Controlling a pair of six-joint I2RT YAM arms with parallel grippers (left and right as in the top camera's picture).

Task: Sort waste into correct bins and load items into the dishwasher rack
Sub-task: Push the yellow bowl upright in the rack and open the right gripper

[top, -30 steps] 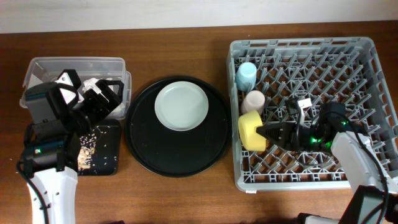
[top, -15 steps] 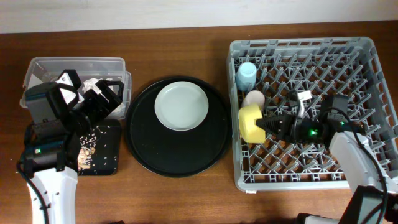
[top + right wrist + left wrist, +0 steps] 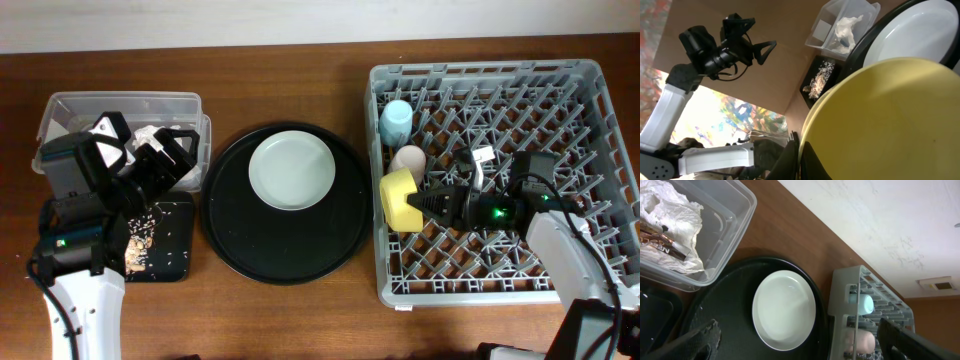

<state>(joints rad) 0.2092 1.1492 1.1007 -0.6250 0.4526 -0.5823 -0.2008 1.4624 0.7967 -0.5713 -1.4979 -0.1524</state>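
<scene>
Where the yellow plastic bowl (image 3: 398, 200) sits tipped on its side at the left edge of the large grey pegged dishwasher rack (image 3: 480, 68), close by the small pink cup (image 3: 407, 158) and the small light-blue cup (image 3: 396, 120), your right hand (image 3: 425, 203) has its fingers closed on the bowl's rim. Left of the rack, the pale round plate (image 3: 291, 170) lies on the big round black tray (image 3: 240, 240) on the brown wooden desk (image 3: 300, 320). Your left hand (image 3: 148, 142) hangs wide open and empty over the clear rectangular plastic tub (image 3: 120, 100) holding the crumpled white paper napkin (image 3: 670, 215), next to the shallow black rectangular tray (image 3: 175, 255).
</scene>
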